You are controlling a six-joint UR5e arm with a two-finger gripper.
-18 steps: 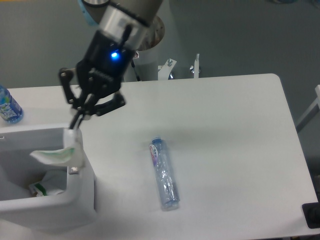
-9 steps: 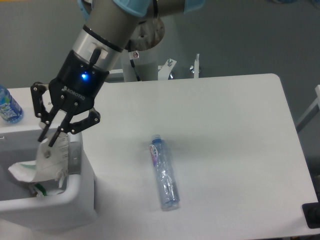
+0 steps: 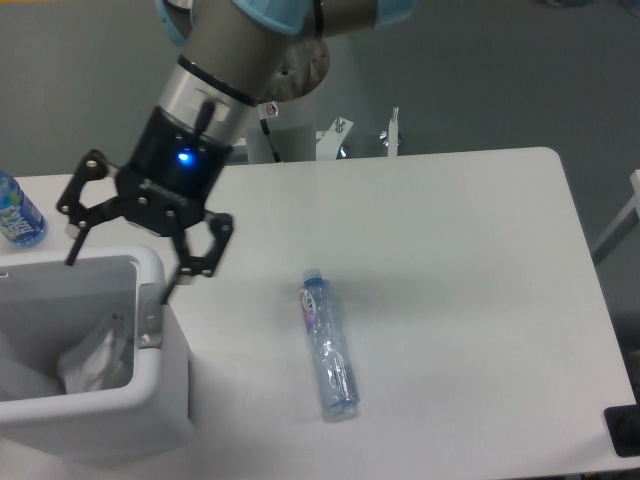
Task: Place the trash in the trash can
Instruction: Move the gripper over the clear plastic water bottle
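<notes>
Over the back corner of the trash can (image 3: 150, 400), the gripper (image 3: 122, 260) hangs with its fingers spread wide and nothing in them. The crumpled wrapper (image 3: 95, 355) lies down inside the can. The flat bottle (image 3: 328, 348) lies on the white surface (image 3: 450, 280), well apart from the can.

The crumpled wrapper (image 3: 92, 357), pinched between the fingers a second ago and hung over the right rim of the trash can (image 3: 160, 420), is now released and lies inside the bin against its right wall. The end effector (image 3: 122, 272), closed on the wrapper before, is now spread wide, one finger to the left and one to the right above the bin's far right corner.
</notes>
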